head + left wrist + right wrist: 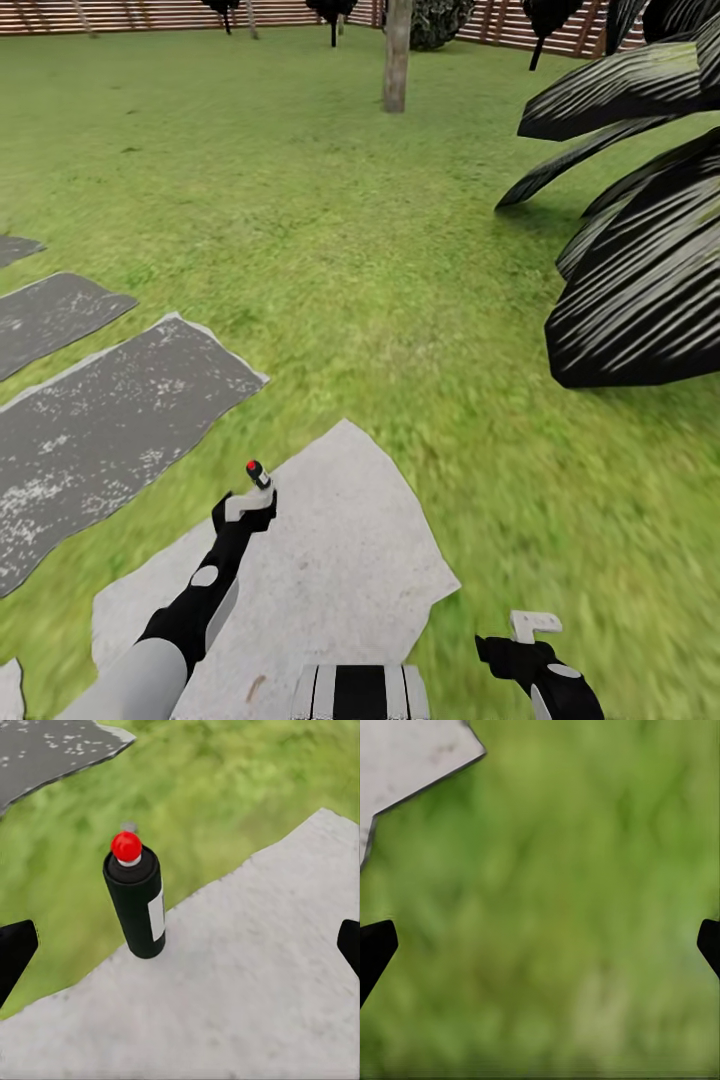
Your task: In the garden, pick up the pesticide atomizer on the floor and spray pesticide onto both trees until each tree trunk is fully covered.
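Over the pale stone slab (247, 982), the left gripper (180, 945) gapes wide, empty, the pesticide atomizer (136, 904) upright between its fingers.

lawn (330, 200) | pale stone slab (340, 560) and grey slabs (110, 420) on it | pesticide atomizer (135, 900) upright at pale slab's edge

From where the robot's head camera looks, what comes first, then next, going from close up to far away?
Left gripper with the pesticide atomizer → pale stone slab → grass lawn → tree trunk → wooden fence.
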